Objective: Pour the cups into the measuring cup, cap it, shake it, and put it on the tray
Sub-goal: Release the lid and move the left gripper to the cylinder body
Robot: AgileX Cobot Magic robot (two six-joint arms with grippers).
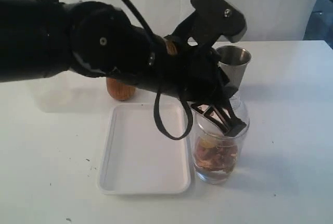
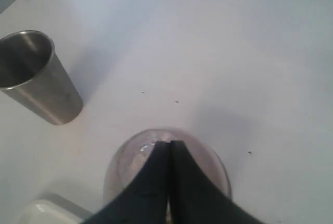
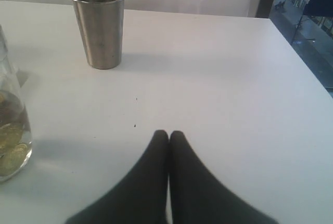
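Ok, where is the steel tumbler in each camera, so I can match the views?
Exterior view: steel tumbler right of centre, behind the measuring cup, partly hidden by the left arm.
Left wrist view: steel tumbler upright on the table, to one side of the shut left pincer.
Right wrist view: steel tumbler upright, beyond the shut right pincer.
Shared landmark: the measuring cup, in all three.
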